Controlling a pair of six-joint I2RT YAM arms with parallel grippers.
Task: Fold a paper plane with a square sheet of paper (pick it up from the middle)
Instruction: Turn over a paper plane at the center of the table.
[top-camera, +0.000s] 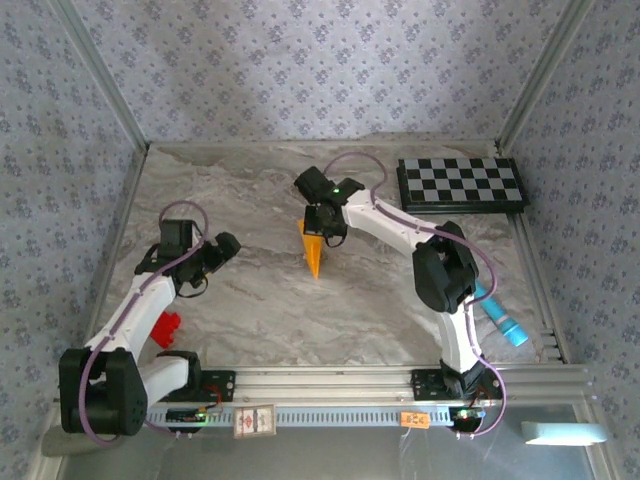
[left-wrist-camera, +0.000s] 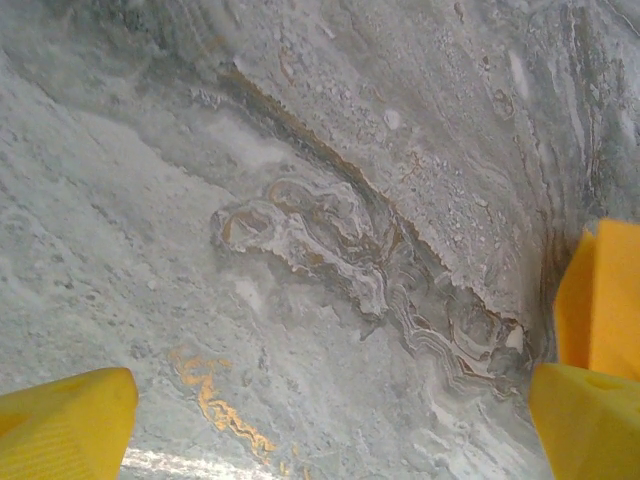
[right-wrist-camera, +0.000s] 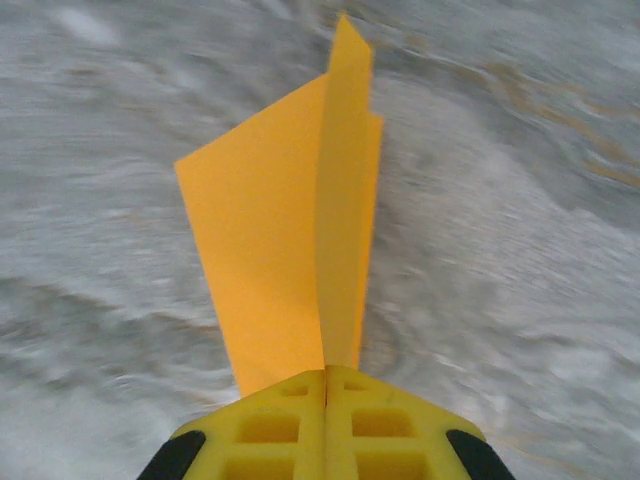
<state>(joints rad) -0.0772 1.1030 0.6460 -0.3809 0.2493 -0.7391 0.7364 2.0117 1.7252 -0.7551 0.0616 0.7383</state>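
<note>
While far from table (top-camera: 250, 320) edges, paper plane (top-camera: 315, 256) mid-surface.

Keeps low on the left: left arm (top-camera: 150, 290) bent up from its base, wrist turned inward, left gripper (top-camera: 215, 250) with jaws spread wide and yellow fingers (left-wrist-camera: 60, 425) far apart at the edges of the wrist view. Stretches the right arm (top-camera: 400, 228) over a raised elbow toward the middle, wrist angled down. Pinches the right gripper (right-wrist-camera: 325, 385) flat shut on the paper plane (right-wrist-camera: 280, 240), fingers pressed together along its fold.
</note>
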